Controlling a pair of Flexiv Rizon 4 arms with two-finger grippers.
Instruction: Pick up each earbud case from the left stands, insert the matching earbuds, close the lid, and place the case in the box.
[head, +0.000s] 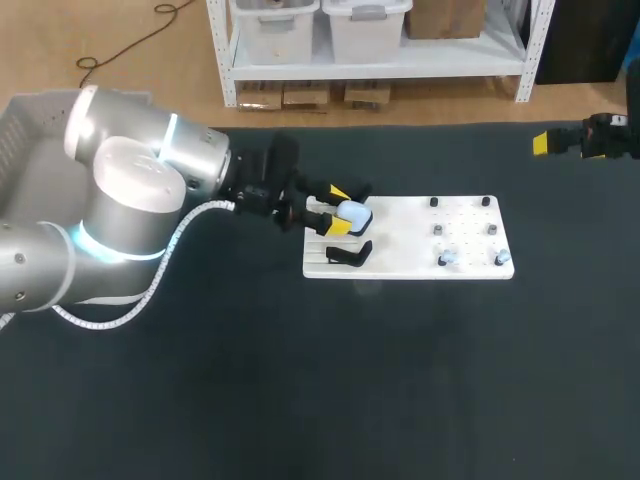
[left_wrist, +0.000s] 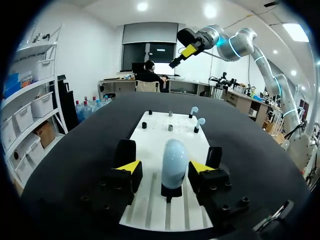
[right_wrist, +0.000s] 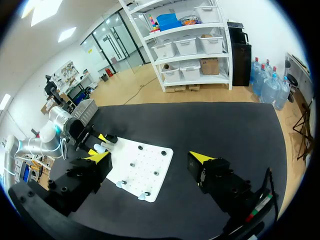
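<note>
A: Earbud case (head: 353, 212) sits on its stand (left_wrist: 167, 192), at the left end of the white board (head: 420, 240), mid-frame. What's the risk?

B: If the left pincer (left_wrist: 164, 166) closes off-centre, I'd expect the smooth case to tip or slip off.

A: And the grip?

B: It's open, one tip on each side with gaps showing, touching nothing. The right pincer (right_wrist: 151, 157) is open and empty, at the head view's upper right.
</note>
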